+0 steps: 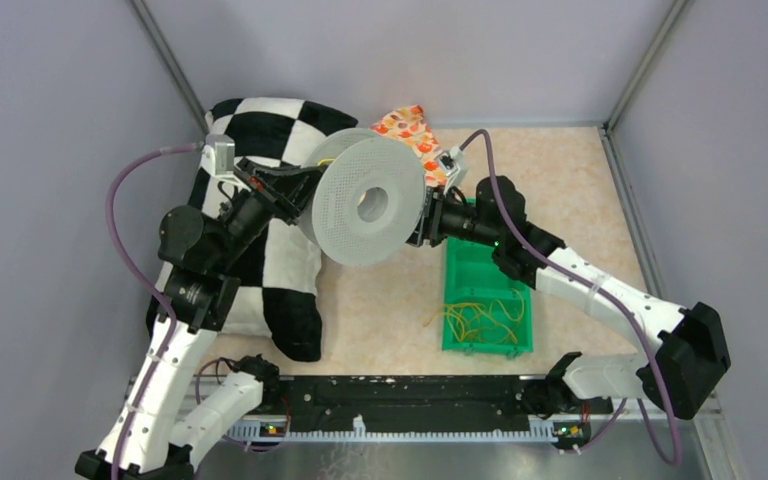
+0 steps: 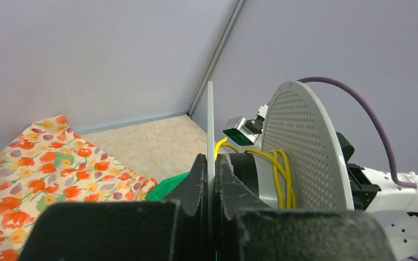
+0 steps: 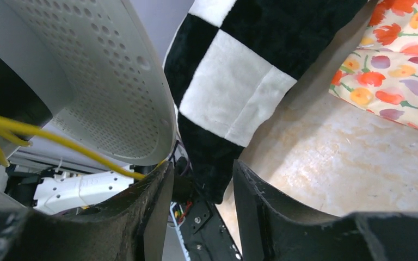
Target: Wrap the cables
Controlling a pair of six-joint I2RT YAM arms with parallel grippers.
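The winding step looks to be in hand. A white perforated spool [image 1: 365, 205] is held aloft over the middle of the counter [image 1: 380, 320], toward its far edge. The left tool [image 2: 211, 163] is pressed together on the rim of one flange. A few turns of the yellow cables [image 2: 280, 174] sit on the hub between the flanges, but most of the bunch lies loose in the green tray [image 1: 480, 265] toward the near edge, right of middle. The right tool [image 3: 202, 168] is spread, with one yellow strand running past its finger and nothing pinched between the pads. Next, I judge, it must close on that strand and lead it around the hub under light tension while the left holds the spool steady.
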